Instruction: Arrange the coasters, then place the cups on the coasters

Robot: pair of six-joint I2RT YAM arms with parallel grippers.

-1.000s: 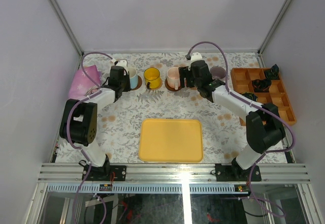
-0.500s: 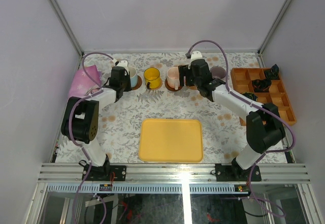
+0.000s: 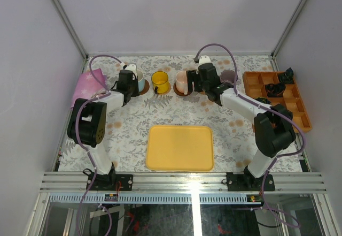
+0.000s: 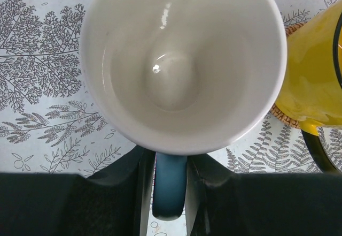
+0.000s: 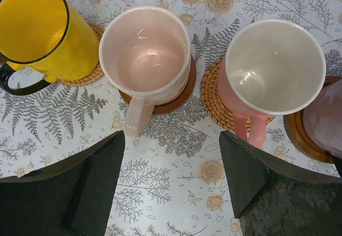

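My left gripper (image 4: 170, 161) is shut on the dark blue handle of the light blue cup (image 4: 176, 59), which stands upright with its white inside showing. A dark brown coaster lies under this cup. Beside it the yellow cup (image 5: 43, 27) rests on a tan woven coaster (image 5: 91, 75). A pale pink cup (image 5: 144, 51) sits on a dark brown coaster (image 5: 179, 94). A deeper pink cup (image 5: 272, 65) stands on another woven coaster (image 5: 214, 94), and a purple-grey cup (image 5: 326, 118) on a brown coaster (image 5: 299, 134). My right gripper (image 5: 172, 139) hangs open above the cloth, just in front of the two pink cups.
A yellow rectangular tray (image 3: 180, 147) lies mid-table near the arm bases. An orange compartment tray (image 3: 278, 97) with dark items stands at the right. A pink bag (image 3: 88, 85) sits by the left wall. The cups form a row along the back of the patterned cloth.
Both arms have shifted slightly toward the back row. The left gripper has stayed shut on the blue cup's handle and the right has stayed open.
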